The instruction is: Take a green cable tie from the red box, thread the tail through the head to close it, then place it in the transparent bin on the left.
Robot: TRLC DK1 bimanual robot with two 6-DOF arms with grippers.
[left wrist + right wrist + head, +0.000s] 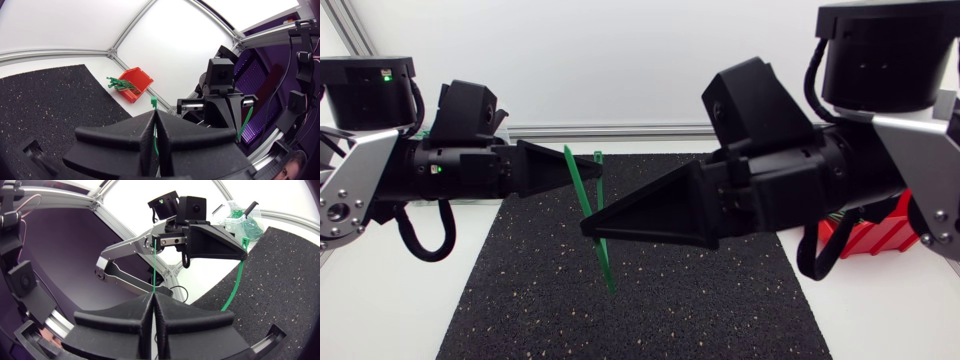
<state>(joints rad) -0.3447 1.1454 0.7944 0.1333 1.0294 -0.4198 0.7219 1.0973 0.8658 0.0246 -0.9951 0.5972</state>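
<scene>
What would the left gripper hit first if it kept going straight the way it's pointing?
Most likely the right arm, straight ahead of the left gripper; only the green cable tie it holds lies between. Depth is hard to judge.

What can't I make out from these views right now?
Red box: head view, mostly covered by the right arm; contents hidden.
Transparent bin: unseen in head view; right wrist view, too small to count contents.
Cable tie: part inside the right claw, right wrist view, hidden by its fingers.

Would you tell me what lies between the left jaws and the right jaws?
A stretch of the green cable tie, as the head view shows.
</scene>
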